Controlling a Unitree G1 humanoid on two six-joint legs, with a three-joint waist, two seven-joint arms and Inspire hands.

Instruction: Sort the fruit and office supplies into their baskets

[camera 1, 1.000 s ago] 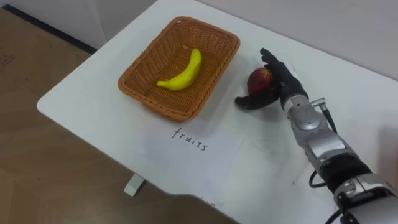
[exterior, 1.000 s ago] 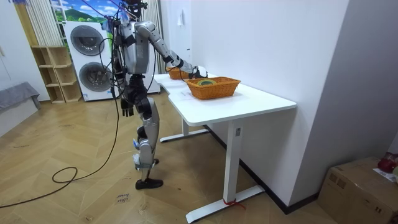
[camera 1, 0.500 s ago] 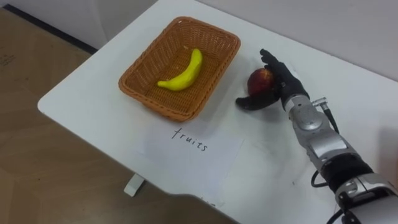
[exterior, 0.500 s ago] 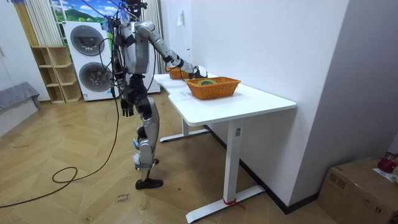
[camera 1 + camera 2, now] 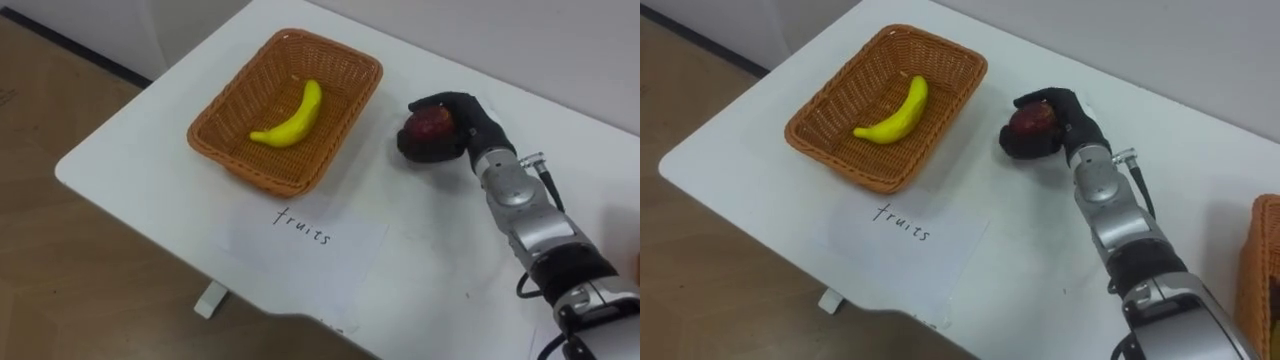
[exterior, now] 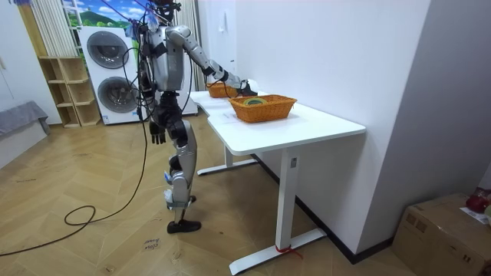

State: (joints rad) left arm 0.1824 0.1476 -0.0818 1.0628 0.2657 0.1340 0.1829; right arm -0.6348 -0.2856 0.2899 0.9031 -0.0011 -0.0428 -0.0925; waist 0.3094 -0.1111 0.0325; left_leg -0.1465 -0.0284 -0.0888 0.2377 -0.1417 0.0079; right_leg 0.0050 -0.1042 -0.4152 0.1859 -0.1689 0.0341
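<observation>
Fruit basket (image 5: 285, 105): wicker, at the robot's left end of the white table (image 5: 130, 160), and the reference for every item below. Banana (image 5: 288, 113): one, lying inside the fruit basket, sorted. Paper label (image 5: 305, 235): handwritten sheet, flat on the table just in front of the fruit basket on the robot's side. Apple (image 5: 432, 122): one, red, outside the fruit basket and near its right rim, not touching it; whether it is clear of the tabletop cannot be told. Right hand (image 5: 478, 125): fingers and thumb curled round the apple, gripping it. Left hand (image 6: 156, 135): hangs at the robot's side, well away from the fruit basket. Second basket (image 5: 1265, 260): wicker, well apart from the fruit basket on the robot's right; its contents are too small to identify. Status, as judged: one fruit is placed and one is in hand with its transfer into the fruit basket outstanding; progress on the office supplies cannot be assessed.
</observation>
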